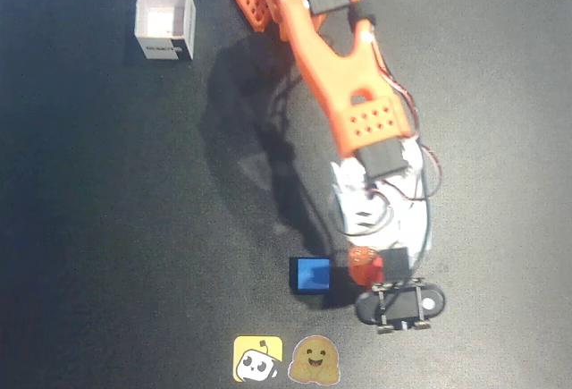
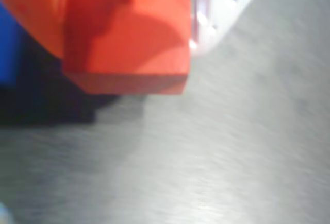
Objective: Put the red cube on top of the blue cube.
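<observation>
— What's the bench (image 1: 107, 228) like from up here?

— Dark, nearly black, matte, and it fills the whole overhead view. No wall, floor or window shows.

— And the light?

— Fairly hard, from above and off to the right. A long shadow (image 1: 237, 139) falls leftward across the middle of the surface.

— Anything stuck to it?

— Two stickers at the bottom edge: a yellow square one (image 1: 258, 359) and a smiling face one (image 1: 312, 361), side by side.

— Up close?

— In the wrist view the surface looks grey and blurred, with a faint sheen.

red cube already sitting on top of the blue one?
No. In the overhead view the red cube is beside the blue cube, to its right, at the claw, not stacked on it.
</observation>
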Tool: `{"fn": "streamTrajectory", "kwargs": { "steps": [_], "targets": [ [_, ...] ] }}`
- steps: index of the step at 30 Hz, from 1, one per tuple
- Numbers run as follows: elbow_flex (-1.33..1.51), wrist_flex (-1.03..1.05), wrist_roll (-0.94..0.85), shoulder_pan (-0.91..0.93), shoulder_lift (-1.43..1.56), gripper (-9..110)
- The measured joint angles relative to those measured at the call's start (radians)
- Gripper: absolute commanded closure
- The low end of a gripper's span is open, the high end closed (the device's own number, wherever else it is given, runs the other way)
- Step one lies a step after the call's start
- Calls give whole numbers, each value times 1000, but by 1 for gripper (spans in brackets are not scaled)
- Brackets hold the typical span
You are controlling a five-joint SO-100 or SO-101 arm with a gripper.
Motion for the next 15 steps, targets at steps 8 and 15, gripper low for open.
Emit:
{"fn": "streamTrajectory", "kwargs": {
  "steps": [8, 15],
  "targets": [
    [0, 115, -49, 78, 86, 95],
    [17, 163, -84, 149, 95, 95]
  ]
}}
